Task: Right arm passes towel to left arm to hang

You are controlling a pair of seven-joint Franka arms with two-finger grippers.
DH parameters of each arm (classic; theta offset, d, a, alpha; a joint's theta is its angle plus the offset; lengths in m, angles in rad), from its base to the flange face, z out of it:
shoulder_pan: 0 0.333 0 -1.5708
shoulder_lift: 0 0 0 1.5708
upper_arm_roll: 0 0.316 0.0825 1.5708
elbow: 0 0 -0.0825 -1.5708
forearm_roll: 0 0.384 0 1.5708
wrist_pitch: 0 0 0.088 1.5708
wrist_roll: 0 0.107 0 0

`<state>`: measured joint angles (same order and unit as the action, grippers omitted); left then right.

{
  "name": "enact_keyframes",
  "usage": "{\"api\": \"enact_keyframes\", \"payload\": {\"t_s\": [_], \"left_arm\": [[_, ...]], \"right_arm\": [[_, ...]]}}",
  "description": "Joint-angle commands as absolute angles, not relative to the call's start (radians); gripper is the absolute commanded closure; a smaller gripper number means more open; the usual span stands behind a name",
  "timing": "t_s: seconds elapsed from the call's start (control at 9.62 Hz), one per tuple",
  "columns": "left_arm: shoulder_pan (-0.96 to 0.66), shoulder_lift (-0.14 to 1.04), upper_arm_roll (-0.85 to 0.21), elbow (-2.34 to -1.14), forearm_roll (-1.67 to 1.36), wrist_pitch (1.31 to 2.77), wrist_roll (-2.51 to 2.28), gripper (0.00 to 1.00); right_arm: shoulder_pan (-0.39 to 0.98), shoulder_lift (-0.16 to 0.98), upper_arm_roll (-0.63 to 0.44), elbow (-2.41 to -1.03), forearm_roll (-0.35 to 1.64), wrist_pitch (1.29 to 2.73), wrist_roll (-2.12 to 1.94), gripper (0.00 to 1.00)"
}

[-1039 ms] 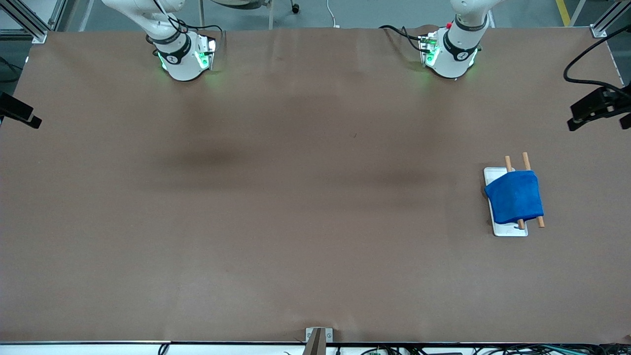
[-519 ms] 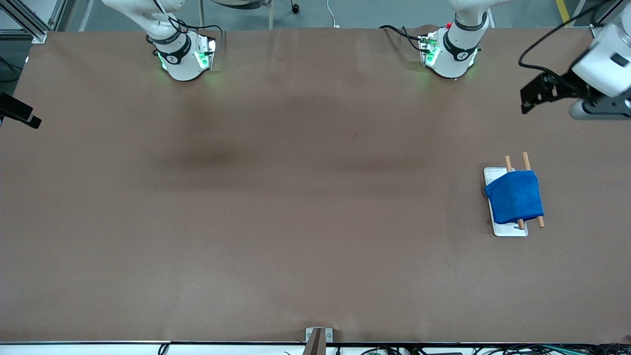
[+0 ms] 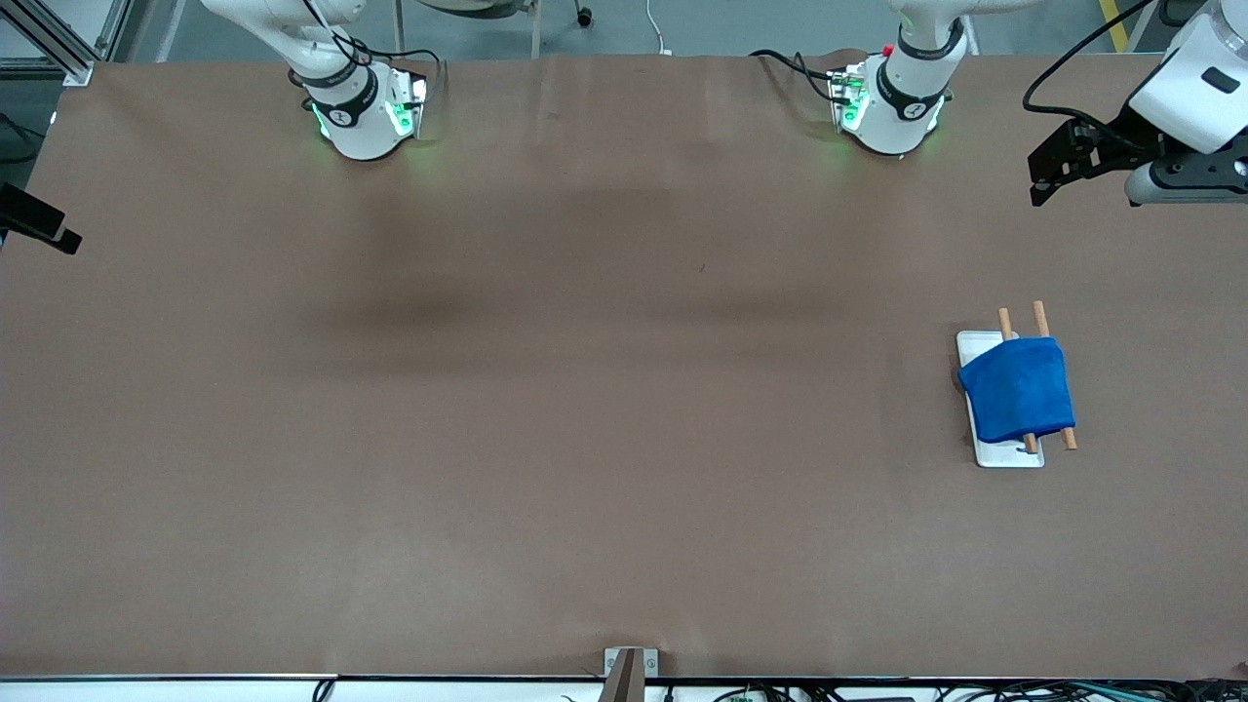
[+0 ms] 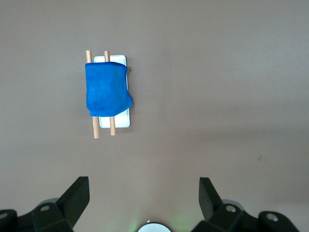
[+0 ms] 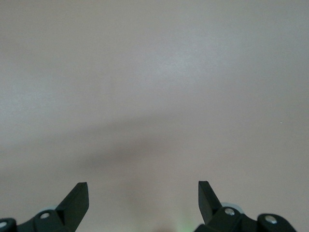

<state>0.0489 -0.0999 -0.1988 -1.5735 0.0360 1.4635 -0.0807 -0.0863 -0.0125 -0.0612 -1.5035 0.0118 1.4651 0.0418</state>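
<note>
- Left wrist view: the left gripper (image 4: 142,195) hangs high over bare table, fingers spread wide with nothing between them.
- From that gripper, the towel (image 4: 107,90) lies well ahead and far below, off to one side of the gap between the fingers.
- The towel is draped over two wooden rods (image 4: 94,128) of the white-based rack (image 4: 116,122); in the front view the towel (image 3: 1018,388) covers most of the rack (image 3: 1004,453), with rod ends poking out at both ends.
- Right wrist view: the right gripper (image 5: 143,195) is likewise wide open and empty, over plain table (image 5: 154,87), with no towel in its sight. This arm appears to wait at its own end.
- Judged from this, the hanging step looks done; both hands are clear of the cloth.
- A sensible next move would only be for the left arm to park, keeping high so nothing brushes the towel off its rods.
</note>
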Motion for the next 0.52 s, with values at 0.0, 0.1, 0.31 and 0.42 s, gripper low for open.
{"api": "enact_keyframes", "payload": {"t_s": [0.0,0.1,0.31,0.42], "left_arm": [[0.032,-0.097,-0.186,-1.608,0.026,1.479,-0.087,0.00],[0.032,-0.094,-0.183,-1.608,0.023,1.479,-0.089,0.00],[0.032,-0.094,-0.178,-1.608,0.020,1.479,-0.091,0.00],[0.032,-0.094,-0.178,-1.608,0.018,1.479,-0.091,0.00]], "right_arm": [[-0.091,-0.018,-0.058,-1.505,-0.006,1.457,0.031,0.00],[-0.091,-0.018,-0.058,-1.505,-0.006,1.457,0.031,0.00],[-0.091,-0.018,-0.058,-1.505,-0.006,1.456,0.031,0.00],[-0.091,-0.018,-0.058,-1.505,-0.006,1.456,0.029,0.00]]}}
